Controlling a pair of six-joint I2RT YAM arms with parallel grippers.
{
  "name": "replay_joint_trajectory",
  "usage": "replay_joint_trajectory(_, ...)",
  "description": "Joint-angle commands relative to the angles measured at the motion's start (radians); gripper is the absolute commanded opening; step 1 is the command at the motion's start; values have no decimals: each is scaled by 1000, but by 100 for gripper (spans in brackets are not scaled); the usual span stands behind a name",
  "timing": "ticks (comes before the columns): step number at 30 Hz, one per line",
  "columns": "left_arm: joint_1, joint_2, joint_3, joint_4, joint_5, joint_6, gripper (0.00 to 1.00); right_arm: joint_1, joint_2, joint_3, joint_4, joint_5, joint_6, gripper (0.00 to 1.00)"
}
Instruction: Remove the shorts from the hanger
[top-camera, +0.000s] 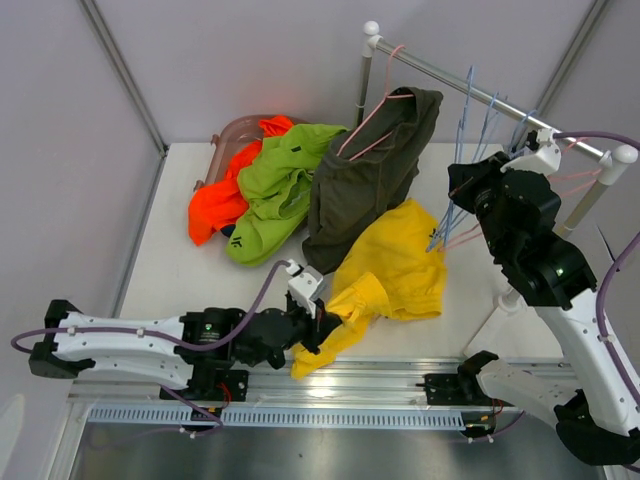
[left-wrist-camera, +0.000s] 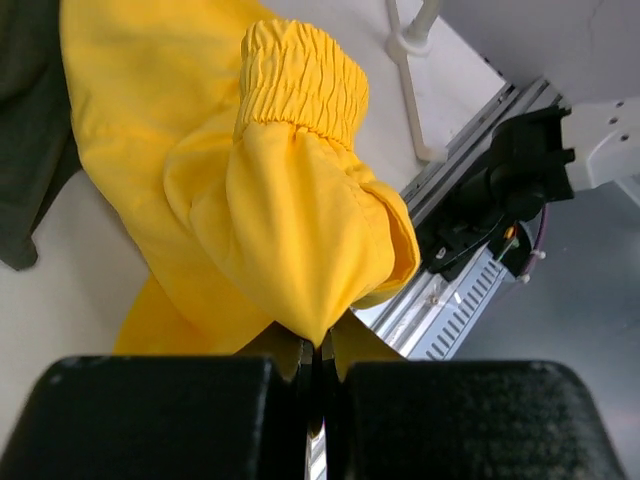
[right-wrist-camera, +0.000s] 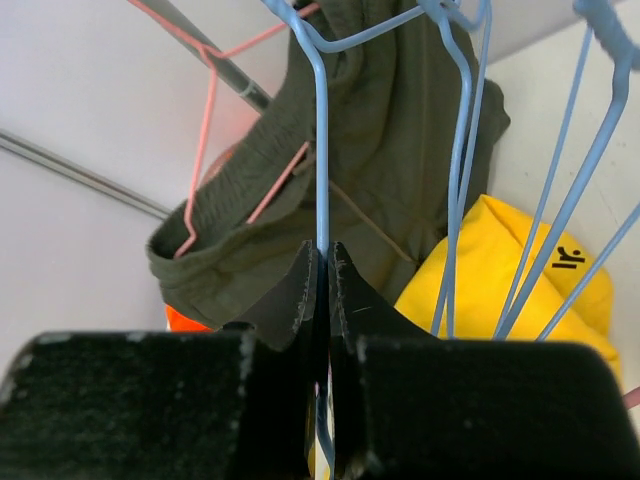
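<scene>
The yellow shorts (top-camera: 395, 265) lie slumped on the surface (top-camera: 170, 260) in front of the rail (top-camera: 480, 90), their far corner right up against the lower ends of the blue hangers. From here I cannot tell whether that corner is threaded on a wire or only leaning on it. My left gripper (top-camera: 320, 328) is pinched tight on a fold of yellow cloth at the near end. My right gripper (right-wrist-camera: 322, 262) is clamped on the wire of one blue hanger (right-wrist-camera: 322, 150), which hangs from the rail.

I read this as the pull-off: one arm anchors the hanger, the other draws the cloth away. To do it well I want the right arm firm, so the wire does not swing or unhook from the rail. The left should draw low and toward the near edge, along the line the cloth slides free. I would go slowly (the elastic waistband looks apt to snag on a wire end) and watch that far corner in the top view.

The olive shorts (top-camera: 375, 170) hang on the pink hanger (right-wrist-camera: 206, 135) farther left on the rail, not yet removed. The green shorts (top-camera: 270, 195) and orange shorts (top-camera: 212, 212) lie heaped together at the far left of the surface.
</scene>
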Motion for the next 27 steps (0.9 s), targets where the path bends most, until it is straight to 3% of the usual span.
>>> replay_joint_trajectory(1,-14,-41,56,-38,-72,-2,0,-21,-12,-8,48,-27,37,0)
replay_joint_trajectory(8,-14,-101,74,-99,-116,-3,0,-21,-59,-63,37,-76,63,2)
replay_joint_trajectory(11,-14,-120,131,-162,-168,28,0,-19,-85,-89,28,-97,71,46)
replay_joint_trajectory(12,-14,-129,169,-211,-187,37,0,-21,-95,-91,24,-105,77,70)
replay_joint_trajectory(16,-14,-153,305,-334,-317,92,0,-19,-124,-96,-7,-116,92,98)
replay_joint_trajectory(23,-10,-196,524,-288,-490,377,0,-21,-196,-97,-50,-134,98,99)
replay_joint_trajectory(27,7,-190,617,-75,-583,658,0,-21,-234,-105,-76,-125,86,99)
